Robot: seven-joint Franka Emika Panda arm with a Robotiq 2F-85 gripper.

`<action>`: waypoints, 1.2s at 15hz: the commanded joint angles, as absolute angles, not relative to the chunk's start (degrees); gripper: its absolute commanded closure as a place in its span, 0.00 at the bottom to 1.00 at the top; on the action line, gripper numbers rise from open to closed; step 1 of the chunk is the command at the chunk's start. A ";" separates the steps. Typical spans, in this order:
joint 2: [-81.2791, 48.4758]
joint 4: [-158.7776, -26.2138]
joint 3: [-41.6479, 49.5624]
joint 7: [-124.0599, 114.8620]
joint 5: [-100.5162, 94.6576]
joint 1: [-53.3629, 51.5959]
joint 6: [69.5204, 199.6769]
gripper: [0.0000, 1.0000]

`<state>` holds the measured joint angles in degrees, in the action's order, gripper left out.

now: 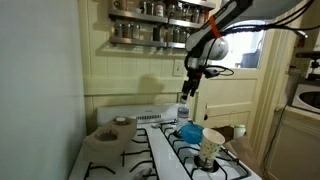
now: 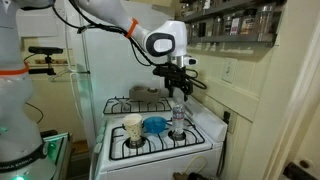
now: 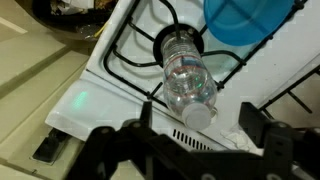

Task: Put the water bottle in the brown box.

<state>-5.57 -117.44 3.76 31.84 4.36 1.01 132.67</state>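
With the wide-open, empty tool (image 2: 178, 90) poised above the upright water bottle (image 2: 178, 120) on the stove (image 3: 80, 100), grasping seems in hand; it should next descend, clamp, then carry toward the brown box (image 1: 104, 134).

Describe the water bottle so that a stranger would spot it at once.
Find the white stove. On its burner grates, directly under the robot's hand, the water bottle stands upright: small, clear plastic, with a pale cap. Its neighbours are a blue dish and a patterned paper cup; only the bottle is narrow and see-through.
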 commanded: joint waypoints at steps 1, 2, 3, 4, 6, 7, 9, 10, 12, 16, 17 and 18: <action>-8.55 -114.01 2.00 31.06 3.27 1.65 131.11 0.27; -9.05 -113.58 1.75 30.70 2.87 1.62 130.71 0.27; -9.63 -113.18 1.54 30.51 2.69 1.67 130.66 0.27; -10.07 -112.96 1.37 30.32 2.65 1.75 130.70 0.35; -10.84 -112.28 1.13 29.96 2.31 1.81 130.29 0.36; -11.17 -112.04 1.03 29.74 2.05 1.80 130.17 0.36; -11.59 -111.59 0.94 29.02 1.29 1.80 129.89 0.39; -11.62 -111.34 0.92 28.61 0.92 1.83 129.53 0.45; -11.35 -110.90 0.98 27.67 -0.12 1.78 128.16 0.56; -10.37 -109.92 1.19 25.82 -2.61 1.73 123.45 0.93; -10.27 -109.77 1.17 25.71 -2.87 1.79 122.63 0.92; -10.16 -109.69 1.18 25.51 -3.25 1.81 122.22 0.92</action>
<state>-10.94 -110.76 1.68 27.22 -1.42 1.26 125.68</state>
